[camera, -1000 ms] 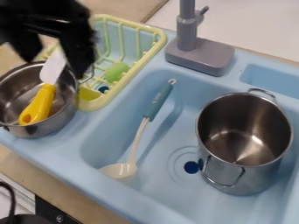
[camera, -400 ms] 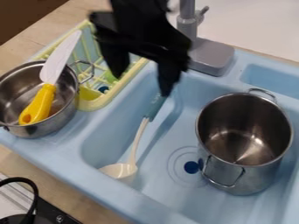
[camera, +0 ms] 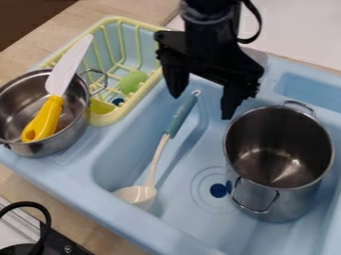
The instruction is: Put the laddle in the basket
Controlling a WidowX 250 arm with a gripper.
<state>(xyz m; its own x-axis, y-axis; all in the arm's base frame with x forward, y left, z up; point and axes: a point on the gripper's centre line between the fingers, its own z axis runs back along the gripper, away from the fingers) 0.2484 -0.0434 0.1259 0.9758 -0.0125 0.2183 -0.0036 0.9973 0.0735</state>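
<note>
Lighting bright, diffuse. Glare inside the steel pot (camera: 269,172), 4 o'clock. Soft shadow in the sink (camera: 193,224), along the ladle's (camera: 160,149) 3 o'clock side. My gripper (camera: 201,106), 1 o'clock, reads near-black, faint highlights up top.

The ladle (camera: 157,158) has a cream bowl, a slim cream stem and a blue-teal handle ending in a small cream loop. It lies slantwise inside the blue sink (camera: 183,226), its bowl toward seven o'clock and its handle toward one o'clock. The basket (camera: 122,19), an open rack of pale yellow-green bars with a rounded rim, sits upright at eleven o'clock from the ladle, well apart from its bowl.
</note>
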